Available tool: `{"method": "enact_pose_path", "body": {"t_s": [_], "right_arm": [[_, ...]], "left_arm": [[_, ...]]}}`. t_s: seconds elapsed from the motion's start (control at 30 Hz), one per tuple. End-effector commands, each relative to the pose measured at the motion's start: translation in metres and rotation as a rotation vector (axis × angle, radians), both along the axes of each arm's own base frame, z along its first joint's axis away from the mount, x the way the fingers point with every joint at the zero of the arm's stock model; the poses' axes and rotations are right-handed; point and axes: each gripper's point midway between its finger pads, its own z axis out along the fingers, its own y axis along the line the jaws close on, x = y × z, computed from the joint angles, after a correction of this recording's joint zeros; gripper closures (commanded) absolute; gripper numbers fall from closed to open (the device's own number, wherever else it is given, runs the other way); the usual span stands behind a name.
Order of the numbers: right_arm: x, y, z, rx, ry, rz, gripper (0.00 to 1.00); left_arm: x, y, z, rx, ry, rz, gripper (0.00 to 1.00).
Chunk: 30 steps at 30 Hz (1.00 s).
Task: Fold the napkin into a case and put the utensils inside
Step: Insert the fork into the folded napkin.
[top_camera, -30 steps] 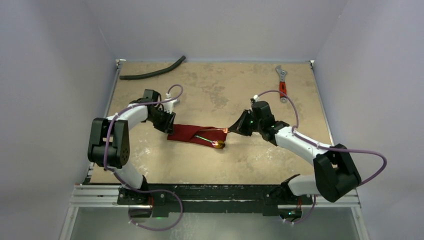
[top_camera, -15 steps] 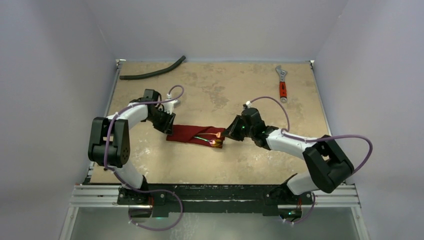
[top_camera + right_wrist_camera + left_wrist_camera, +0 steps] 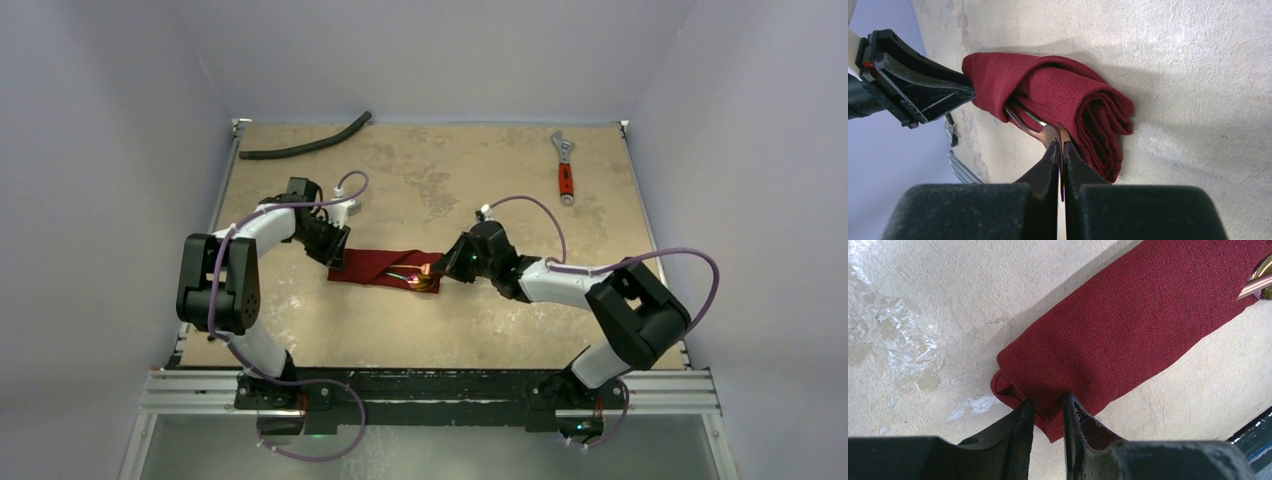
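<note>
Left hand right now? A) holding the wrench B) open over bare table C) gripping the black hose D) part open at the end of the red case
D: in the left wrist view, the left hand is part open at the folded end of the case.

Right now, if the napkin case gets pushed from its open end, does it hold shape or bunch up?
Probably bunches: the napkin case is soft woven cloth in loose layered folds. Likely light enough to slide on the table unless the left claw, part open at its far end, anchors it.

Lab test cell: blank walls (image 3: pixel 430 50) enclose the tabletop (image 3: pixel 440 165).
</note>
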Motion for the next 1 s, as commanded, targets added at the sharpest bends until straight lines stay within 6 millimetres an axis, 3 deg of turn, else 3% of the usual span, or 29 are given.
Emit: {"method": "enact_pose_path", "body": {"t_s": [0.0,0.17,0.43,0.57,0.77,0.83,0.97], "right_arm": [[0.009,0.006,0.01,0.017,-0.047,-0.023,1.0],[0.01,0.006,0.004,0.011,-0.04,-0.037,1.0],[0.004,-0.001,0.01,0.077,-0.111,-0.053,1.0],[0.002,0.004,0.004,0.08,-0.103,-0.024,1.0],[-0.002,-0.001,0.01,0.075,-0.124,-0.018,1.0],[-0.004,-0.002,0.011,0.076,-0.125,-0.019,1.0],[-0.008,-0.005,0.008,0.061,-0.115,-0.013,1.0]], "left_arm": [[0.009,-0.001,0.006,-0.013,-0.022,-0.026,0.75],[0.007,-0.001,0.007,-0.008,-0.023,-0.037,0.75],[0.009,0.001,0.012,0.002,-0.032,-0.039,0.79],[0.013,-0.008,0.029,-0.051,-0.025,-0.044,0.8],[0.027,-0.011,0.07,-0.079,-0.08,-0.035,0.53],[0.031,-0.006,0.069,-0.05,-0.094,-0.013,0.5],[0.031,0.004,0.048,-0.007,-0.073,0.018,0.51]]}}
